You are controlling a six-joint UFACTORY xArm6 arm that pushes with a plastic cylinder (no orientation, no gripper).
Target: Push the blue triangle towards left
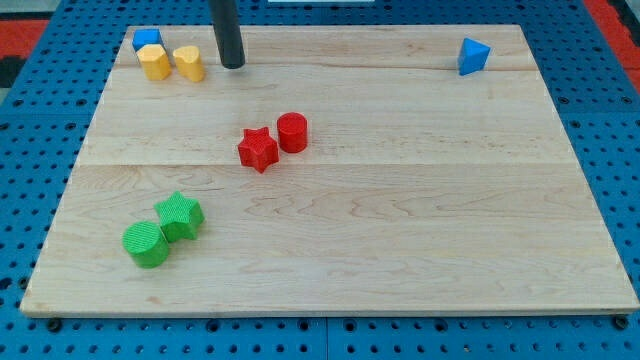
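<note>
A: Blue triangular plastic block (473, 55) sits at the view's top right corner of the light wooden counter (400, 220), alone, well apart from everything else.

B: And my tip (233, 65)?

A: Far to the view's left of it, same top strip, just right of the yellow plastic blocks (171, 62). No jaws on this end effector, just a bare dark rod, holding nothing.

B: So wrong side for a leftward push.

A: I'd say so. Tip likely has to get round to the triangle's right face first.
</note>
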